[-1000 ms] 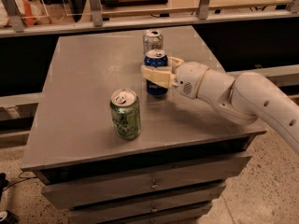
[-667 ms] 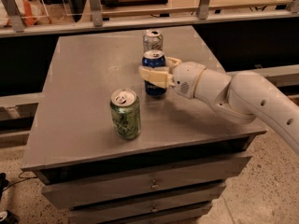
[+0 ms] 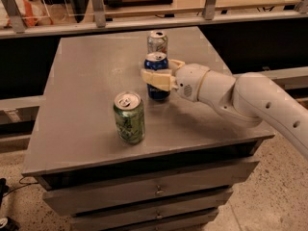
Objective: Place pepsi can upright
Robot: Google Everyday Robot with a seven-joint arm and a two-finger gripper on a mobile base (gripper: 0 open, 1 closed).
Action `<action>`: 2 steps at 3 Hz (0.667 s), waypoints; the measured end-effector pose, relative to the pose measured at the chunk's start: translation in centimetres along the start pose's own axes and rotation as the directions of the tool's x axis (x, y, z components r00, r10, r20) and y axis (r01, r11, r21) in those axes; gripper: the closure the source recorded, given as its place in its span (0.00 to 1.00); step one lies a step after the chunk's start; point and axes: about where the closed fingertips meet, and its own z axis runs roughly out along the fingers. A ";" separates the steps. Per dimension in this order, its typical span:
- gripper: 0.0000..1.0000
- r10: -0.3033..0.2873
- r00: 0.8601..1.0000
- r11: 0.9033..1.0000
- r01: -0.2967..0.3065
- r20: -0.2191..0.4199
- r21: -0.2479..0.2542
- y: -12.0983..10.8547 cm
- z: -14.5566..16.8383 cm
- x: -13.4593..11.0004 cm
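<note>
The pepsi can [image 3: 159, 94] stands upright on the bench [image 3: 86, 81], just in front of the silvery can [image 3: 157, 41], with the end effector [image 3: 159, 71] opening around it, so apparently only backing away remains.

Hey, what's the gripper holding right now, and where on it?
The gripper, over the table, holds nothing now; it is opening around the pepsi can's middle.

Cans: three, all upright. One pepsi can [image 3: 156, 64] mid-table, one green can [image 3: 129, 118] nearer and to the left, one silvery-white can [image 3: 157, 42] just beyond the pepsi can.
Gripper: one [image 3: 157, 71], mid-table, opening around the pepsi can.
Arm: one [image 3: 250, 100], from the right.
Table: one [image 3: 82, 81].
Drawer knobs: two.
</note>
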 end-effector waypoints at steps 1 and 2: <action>0.13 0.001 1.000 1.000 -0.001 -0.011 0.003 0.0 0.1 0.1; 0.00 0.000 0.999 1.000 0.000 -0.035 0.012 0.1 -0.1 0.3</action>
